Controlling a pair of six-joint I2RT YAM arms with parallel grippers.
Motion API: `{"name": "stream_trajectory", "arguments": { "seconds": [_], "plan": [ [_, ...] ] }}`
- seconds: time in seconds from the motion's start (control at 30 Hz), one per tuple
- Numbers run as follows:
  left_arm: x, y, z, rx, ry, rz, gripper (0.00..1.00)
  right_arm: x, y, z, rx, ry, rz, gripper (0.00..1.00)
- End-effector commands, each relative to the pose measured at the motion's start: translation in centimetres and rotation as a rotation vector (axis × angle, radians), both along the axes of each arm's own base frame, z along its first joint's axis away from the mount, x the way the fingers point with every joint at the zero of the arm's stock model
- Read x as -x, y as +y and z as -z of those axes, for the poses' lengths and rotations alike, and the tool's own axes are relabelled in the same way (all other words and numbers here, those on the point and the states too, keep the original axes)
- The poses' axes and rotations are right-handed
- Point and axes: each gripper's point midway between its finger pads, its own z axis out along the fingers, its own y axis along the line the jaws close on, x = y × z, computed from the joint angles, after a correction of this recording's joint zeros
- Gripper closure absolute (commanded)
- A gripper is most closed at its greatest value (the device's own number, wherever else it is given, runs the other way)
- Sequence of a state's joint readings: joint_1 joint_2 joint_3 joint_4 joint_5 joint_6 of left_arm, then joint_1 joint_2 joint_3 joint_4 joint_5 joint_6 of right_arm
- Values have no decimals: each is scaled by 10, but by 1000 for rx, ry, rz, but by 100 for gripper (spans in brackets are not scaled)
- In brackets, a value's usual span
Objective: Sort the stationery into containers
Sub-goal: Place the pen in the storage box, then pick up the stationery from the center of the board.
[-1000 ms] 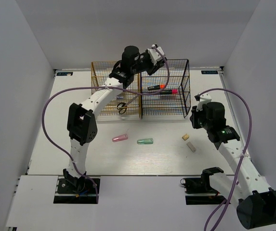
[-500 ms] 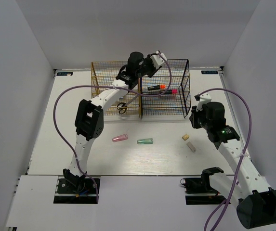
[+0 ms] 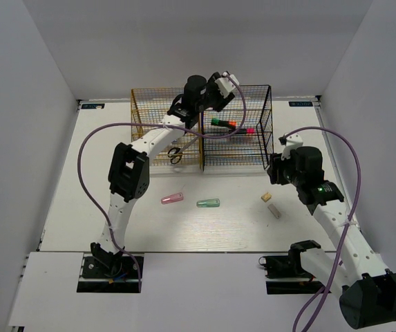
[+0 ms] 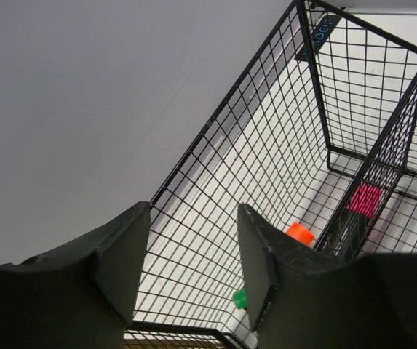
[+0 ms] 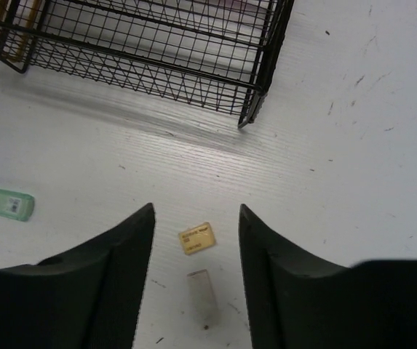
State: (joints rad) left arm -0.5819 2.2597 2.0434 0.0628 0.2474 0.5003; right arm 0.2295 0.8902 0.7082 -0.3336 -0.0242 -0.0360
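Three highlighters [image 3: 231, 125] lie inside the black rack [image 3: 267, 142], their caps green, orange and pink. The gold rack [image 3: 139, 131] stands right against the black rack's left side and has scissors [image 3: 175, 155] in it. In front of the two racks, loose on the table [image 3: 80, 200], lie a pink capsule [image 3: 172, 198], a green capsule [image 3: 208, 203], a small tan piece [image 3: 267, 197] and, just beside it, a pale eraser [image 3: 275, 211]. The table is white and scuffed, closed in by plain grey-white walls [image 3: 32, 83]. My left gripper [image 4: 193, 211] hangs over the black rack's top, jaws apart with nothing between them; its wrist view shows the three caps through the mesh. My right gripper [image 5: 196, 211] hovers near the black rack's right front corner, jaws wide and empty, and its wrist view puts the tan piece and eraser straight below the gap. A purple cable [image 3: 149, 126] crosses over the gold rack in the top view.
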Motion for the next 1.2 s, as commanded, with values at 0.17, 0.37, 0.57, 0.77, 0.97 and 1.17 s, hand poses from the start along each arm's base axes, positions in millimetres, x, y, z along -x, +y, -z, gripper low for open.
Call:
{"name": "stream_trajectory", "arguments": {
  "seconds": [0.17,0.37,0.57,0.77,0.97,1.17],
  "plan": [
    [142,-22,-167,184,-57,165,100,11,21,-3,41,-64,-251,92],
    [229,45,-101,179,598,-216,55,49,53,31,151,-60,-754,98],
    [324,170,42,-8,911,-584,14,39,34,43,279,102,-785,11],
    [369,237,122,-63,969,-625,48,36,22,37,202,435,-520,89],
    [384,252,146,-65,939,-561,38,59,5,73,250,518,-413,46],
    [390,263,151,-64,898,-547,11,65,-8,98,304,561,-348,38]
  ]
}}
